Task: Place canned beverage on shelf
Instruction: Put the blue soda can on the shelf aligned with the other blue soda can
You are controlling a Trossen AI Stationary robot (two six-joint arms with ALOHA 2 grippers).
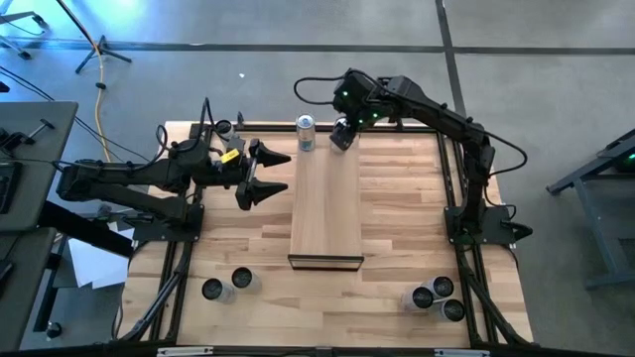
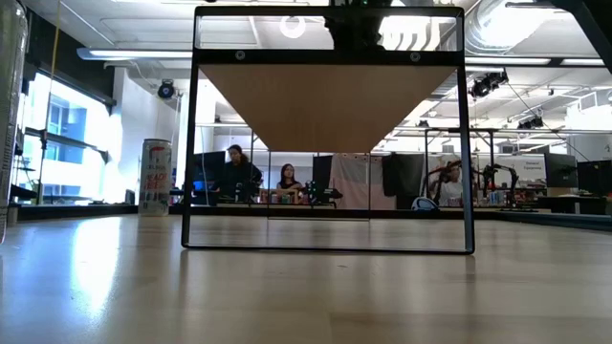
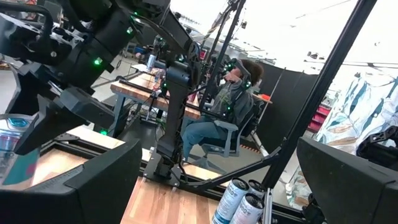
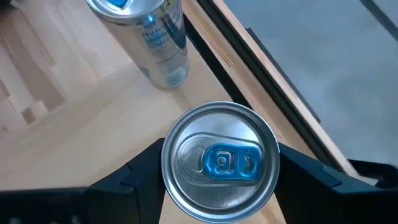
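The right hand (image 4: 219, 186) grips a can (image 4: 219, 160) from both sides, its two dark fingers (image 4: 134, 177) pressed against the can's rim, the blue pull tab facing up. In the high view this hand (image 1: 340, 135) sits at the far end of the shelf (image 1: 325, 203), by its right corner. Just beside the held can stands a second can (image 4: 152, 34), upright on the light wood; from above it (image 1: 306, 133) shows at the shelf's far end, left of the right hand.

The left hand (image 1: 266, 173) hangs spread wide and empty, left of the shelf and clear of it.

The shelf runs lengthwise down the middle of the desk (image 1: 397, 238), its dark end edge toward the near side. More cans wait on the desk: two near the left front corner (image 1: 226, 285) and three near the right front corner (image 1: 437, 296). In the low view one can (image 2: 155, 177) stands left of the shelf's black frame (image 2: 469, 134), with people seated far behind.
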